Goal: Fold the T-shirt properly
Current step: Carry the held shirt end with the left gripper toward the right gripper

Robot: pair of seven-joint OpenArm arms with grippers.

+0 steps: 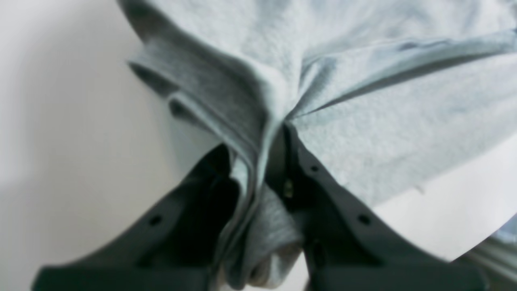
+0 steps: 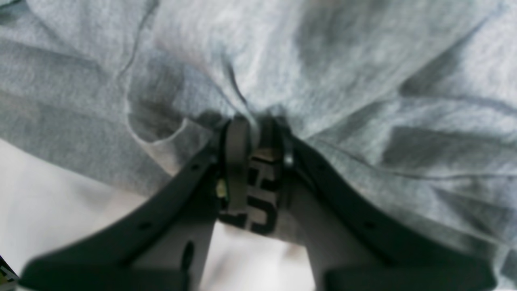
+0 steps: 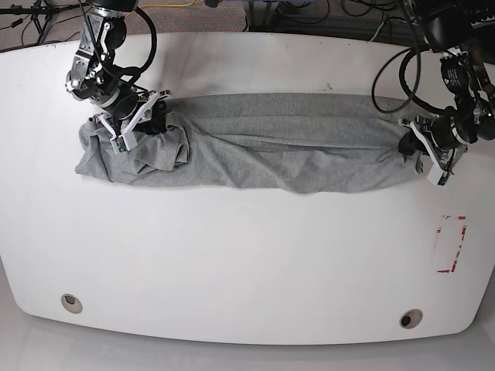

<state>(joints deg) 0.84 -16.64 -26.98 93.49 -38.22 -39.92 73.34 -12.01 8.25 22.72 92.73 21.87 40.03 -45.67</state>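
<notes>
White tabletop fills the base view, with cables on the floor past its far edge and a red-outlined marking (image 3: 451, 244) near one side. Using the T-shirt (image 3: 271, 151) as the landmark: it lies stretched in a long, rumpled grey band across the table (image 3: 247, 255), bunched thicker at the end where the right gripper (image 3: 147, 116) sits. The left gripper (image 3: 411, 143) is at the opposite end of the T-shirt, well apart from the other.

From the left wrist camera, the dark jaws stand nearly together with a thick wad of grey cloth pinched between them; several folded layers and a hemmed edge run through the gap and spill below it. This gripper is clamped on the T-shirt.

From the right wrist camera, the jaws are likewise pressed close, with cloth gathered between the tips. A patch of black lettering shows in the gap just below the pinch, so the printed side is caught there. This gripper also grips the T-shirt.

As for risks, I judge the bunching to be the main one: each gripper seems to hold a clump of layers instead of a clean corner, so any lift or pull could carry the creases into the fold and leave it crooked. The thick wad in the left jaws could also slip out unevenly if the arms pull the cloth taut.
</notes>
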